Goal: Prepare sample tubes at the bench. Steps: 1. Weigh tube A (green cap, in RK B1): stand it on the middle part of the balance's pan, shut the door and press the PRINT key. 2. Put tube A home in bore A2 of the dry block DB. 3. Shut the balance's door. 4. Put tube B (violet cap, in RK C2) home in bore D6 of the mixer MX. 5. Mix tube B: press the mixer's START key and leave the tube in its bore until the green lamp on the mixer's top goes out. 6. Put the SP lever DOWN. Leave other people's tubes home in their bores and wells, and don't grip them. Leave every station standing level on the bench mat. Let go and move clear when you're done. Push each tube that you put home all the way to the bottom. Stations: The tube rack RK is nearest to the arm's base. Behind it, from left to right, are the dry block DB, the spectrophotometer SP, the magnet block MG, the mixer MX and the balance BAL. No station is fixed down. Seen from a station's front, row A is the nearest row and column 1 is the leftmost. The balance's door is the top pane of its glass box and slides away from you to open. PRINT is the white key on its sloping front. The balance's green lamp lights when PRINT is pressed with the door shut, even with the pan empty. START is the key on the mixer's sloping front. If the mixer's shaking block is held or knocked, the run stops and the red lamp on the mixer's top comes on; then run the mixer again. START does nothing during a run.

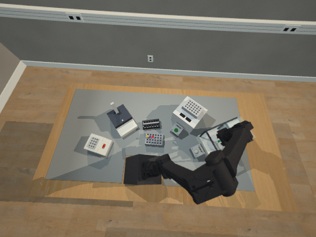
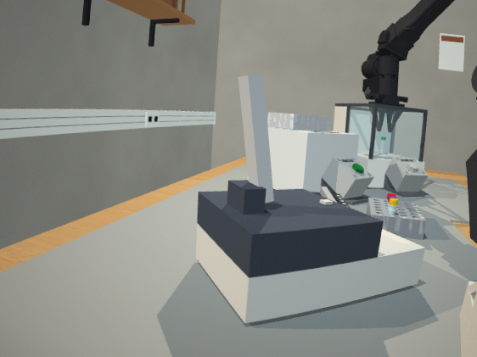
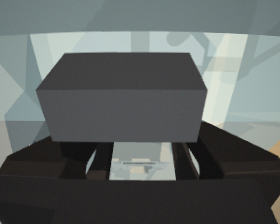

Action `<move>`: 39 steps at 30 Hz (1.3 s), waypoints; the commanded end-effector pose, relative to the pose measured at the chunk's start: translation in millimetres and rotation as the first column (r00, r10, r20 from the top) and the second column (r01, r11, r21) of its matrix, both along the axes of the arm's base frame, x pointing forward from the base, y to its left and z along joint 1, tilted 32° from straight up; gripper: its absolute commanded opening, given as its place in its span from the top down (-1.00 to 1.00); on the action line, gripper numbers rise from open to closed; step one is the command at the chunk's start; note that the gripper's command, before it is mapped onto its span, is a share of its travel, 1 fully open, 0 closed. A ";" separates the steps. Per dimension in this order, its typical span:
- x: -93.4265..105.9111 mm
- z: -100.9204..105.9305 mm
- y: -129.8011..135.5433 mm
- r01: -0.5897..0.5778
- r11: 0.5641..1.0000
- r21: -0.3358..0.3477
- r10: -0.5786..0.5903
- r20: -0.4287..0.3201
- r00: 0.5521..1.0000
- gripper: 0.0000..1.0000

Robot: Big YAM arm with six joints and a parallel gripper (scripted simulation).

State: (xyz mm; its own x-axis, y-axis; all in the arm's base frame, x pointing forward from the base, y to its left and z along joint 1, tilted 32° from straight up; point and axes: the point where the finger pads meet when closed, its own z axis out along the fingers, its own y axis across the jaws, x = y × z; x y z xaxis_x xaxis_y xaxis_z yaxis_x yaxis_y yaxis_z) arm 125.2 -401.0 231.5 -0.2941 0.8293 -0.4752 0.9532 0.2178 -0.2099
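Observation:
The balance BAL [image 1: 206,138] [image 2: 352,105] stands at the right of the mat. Tube A, with its green cap [image 2: 383,138], stands upright on the pan inside the glass box. My gripper [image 2: 384,125] [image 3: 142,111] points straight down and reaches in at the top of the box, its fingertips a little above the cap. The fingers stand partly open with nothing between them. In the wrist view a dark block [image 3: 121,100] on the top pane fills the space just ahead of the fingers and hides the tube. The white PRINT key [image 1: 195,151] [image 2: 411,167] is on the sloping front.
The mixer MX [image 1: 191,110] with its green START key [image 1: 176,130] [image 2: 358,168] stands left of the balance. The rack RK [image 1: 154,139] [image 2: 399,214] holds coloured-cap tubes. The SP [image 1: 122,119] has its lever [image 1: 114,107] [image 2: 255,132] up. The dry block DB [image 1: 98,144] and the magnet block MG [image 1: 151,124] stand further left.

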 end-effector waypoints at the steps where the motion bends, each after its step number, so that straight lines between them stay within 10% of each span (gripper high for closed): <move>1: -2.7 -5.3 -8.5 0.001 1.000 -0.009 -0.001 0.000 1.000 0.28; 4: 1.5 19.3 -13.9 0.000 0.998 -0.062 0.002 0.024 1.000 0.28; 39: 3.0 10.5 -11.2 -0.001 0.999 -0.039 0.002 0.017 1.000 0.28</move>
State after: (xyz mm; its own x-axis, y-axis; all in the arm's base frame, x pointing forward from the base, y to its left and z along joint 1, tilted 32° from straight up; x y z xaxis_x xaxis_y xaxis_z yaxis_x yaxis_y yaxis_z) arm 125.3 -404.9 227.3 -0.2937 0.8262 -0.4807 0.9534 0.2172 -0.2092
